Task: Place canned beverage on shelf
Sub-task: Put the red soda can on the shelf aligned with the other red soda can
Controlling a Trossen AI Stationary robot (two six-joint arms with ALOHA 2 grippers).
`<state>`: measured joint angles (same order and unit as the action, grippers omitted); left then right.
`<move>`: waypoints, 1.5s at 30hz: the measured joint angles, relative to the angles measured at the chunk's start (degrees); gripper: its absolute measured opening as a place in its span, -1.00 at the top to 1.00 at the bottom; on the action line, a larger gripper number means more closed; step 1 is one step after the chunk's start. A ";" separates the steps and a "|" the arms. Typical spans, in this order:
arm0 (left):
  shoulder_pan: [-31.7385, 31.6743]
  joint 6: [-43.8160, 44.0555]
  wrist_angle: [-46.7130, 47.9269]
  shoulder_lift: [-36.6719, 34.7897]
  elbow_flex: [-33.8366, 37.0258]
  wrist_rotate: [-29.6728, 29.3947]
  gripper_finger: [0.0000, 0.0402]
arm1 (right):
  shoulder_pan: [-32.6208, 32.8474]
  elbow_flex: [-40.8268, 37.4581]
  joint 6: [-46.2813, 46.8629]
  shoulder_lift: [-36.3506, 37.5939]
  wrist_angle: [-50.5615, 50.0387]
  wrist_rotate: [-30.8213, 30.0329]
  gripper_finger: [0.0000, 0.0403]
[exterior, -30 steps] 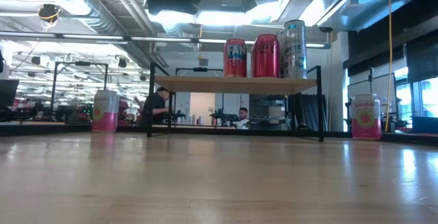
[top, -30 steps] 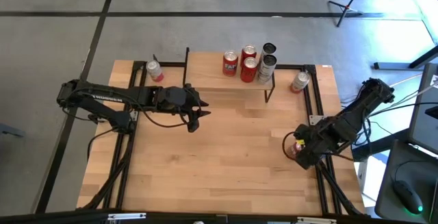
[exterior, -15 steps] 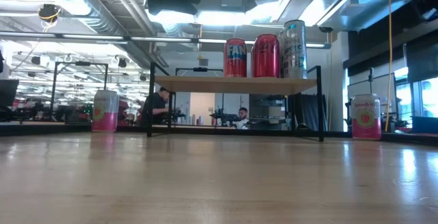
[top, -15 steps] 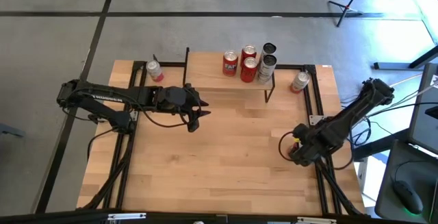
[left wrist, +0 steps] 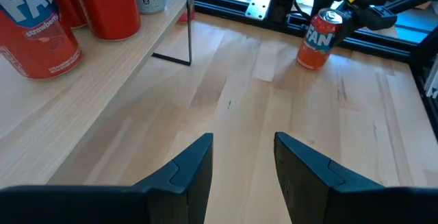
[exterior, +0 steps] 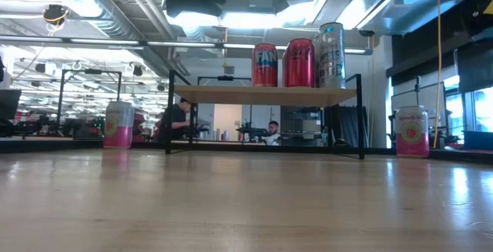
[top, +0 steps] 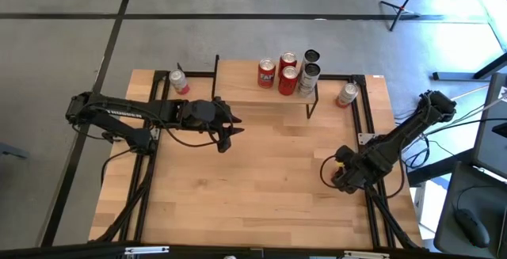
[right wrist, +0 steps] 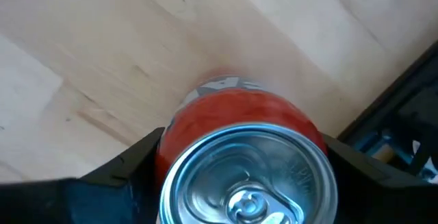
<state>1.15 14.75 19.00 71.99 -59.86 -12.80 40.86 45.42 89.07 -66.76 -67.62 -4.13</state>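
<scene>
An orange soda can (left wrist: 318, 35) stands near the table's right edge, slightly tilted, in my right gripper (top: 342, 173), which is shut on it. Its silver top shows at the bottom middle of the right wrist view (right wrist: 250, 176). The shelf (top: 261, 93), a light wooden top on thin black legs, stands at the far middle of the table. It carries red and silver cans (exterior: 299, 63) at its right end. My left gripper (left wrist: 243, 159) is open and empty. It hovers over the table in front of the shelf's left part (top: 226, 136). My right gripper pinches the orange can's upper side wall (right wrist: 171, 131) between its two fingers (right wrist: 137, 166), one on each side, just below the rim. The fingers come from above, pointing down. The can is a little tilted; whether its base touches the table I cannot tell.
A pink-and-white can (top: 179, 82) stands on the table left of the shelf and another (top: 346, 94) right of it. Black frame rails (top: 366, 124) run along the table's right and left edges. Bare wood (top: 261, 180) lies between the two arms.
My right gripper has come down onto the orange can and closed on it. My left arm has kept still.
</scene>
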 joint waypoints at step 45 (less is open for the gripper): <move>-6.19 -13.29 2.90 -1.16 -5.73 16.39 0.29 | -31.52 60.75 -73.47 -29.70 20.77 -15.95 -0.35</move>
<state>-5.04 1.46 21.89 70.83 -65.58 3.60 9.34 106.17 15.59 -96.47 -46.85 -20.08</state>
